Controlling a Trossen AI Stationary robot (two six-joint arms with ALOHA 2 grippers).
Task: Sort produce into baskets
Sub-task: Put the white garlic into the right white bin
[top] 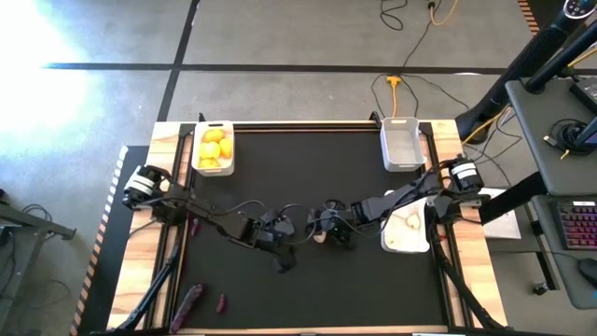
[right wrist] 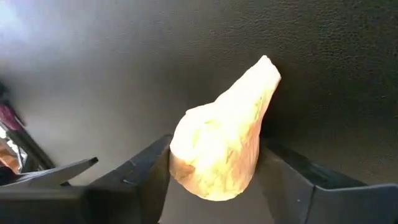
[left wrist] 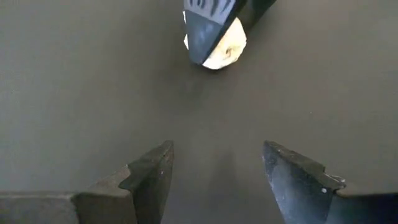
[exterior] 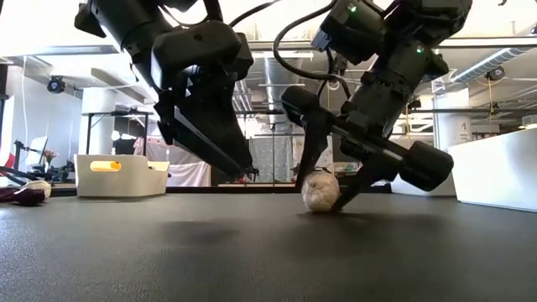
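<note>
Right pincer was down at the middle of the black matte surface, its two dark fingers set one on each side of a white, pointed garlic bulb and touching its flanks in the right wrist view; the bulb still sat on the surface in the low view. Left pincer hung just beside it, toward the left, fingers apart with nothing between them, bare surface under them and the same bulb ahead, half covered by a finger of the other arm. The two arms sat close together at mid-surface, little room between them. White rectangular plastic basket at the far left corner held yellow lemon-like fruits. A second white basket at the far right corner showed no contents. A third white basket on the right edge, partly under the right arm, held pale garlic. Two dark purple eggplant-like pieces lay near the front left edge, one long, one small, well apart from both arms. Wide bare surface lay open in front of the pincers and toward the far edge between the two corner baskets.
</note>
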